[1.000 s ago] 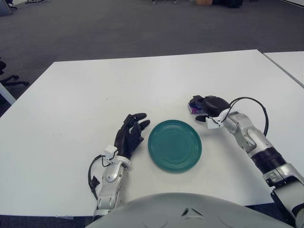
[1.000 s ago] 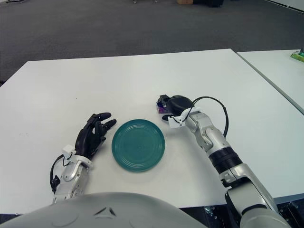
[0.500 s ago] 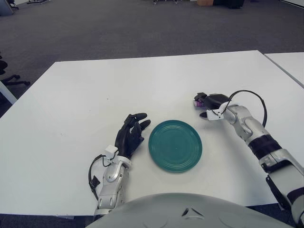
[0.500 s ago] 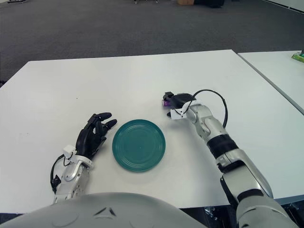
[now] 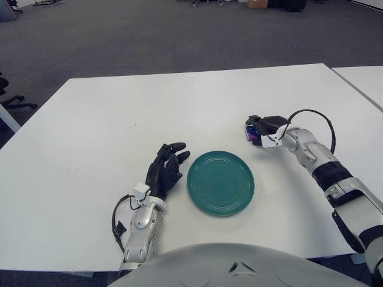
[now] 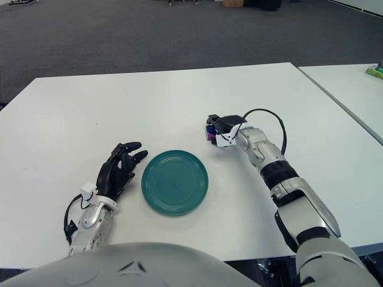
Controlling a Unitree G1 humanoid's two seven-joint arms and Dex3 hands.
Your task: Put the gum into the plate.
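A round teal plate [image 5: 220, 182] lies on the white table [image 5: 108, 113], a little right of my left hand. My right hand [image 5: 262, 130] is up and to the right of the plate, its fingers open around a small purple gum pack [image 5: 253, 134]. The pack is on the table and partly hidden by the fingers. It also shows in the right eye view [image 6: 210, 133]. My left hand [image 5: 165, 170] is held above the table beside the plate's left rim, fingers spread and holding nothing.
A second white table [image 5: 365, 78] stands to the right, across a narrow gap. A small green object [image 6: 374, 70] lies on it at the far right. Dark carpeted floor lies beyond the table's far edge.
My right hand has turned over the gum pack and moved down to it, still open. The left hand and the plate have not moved.
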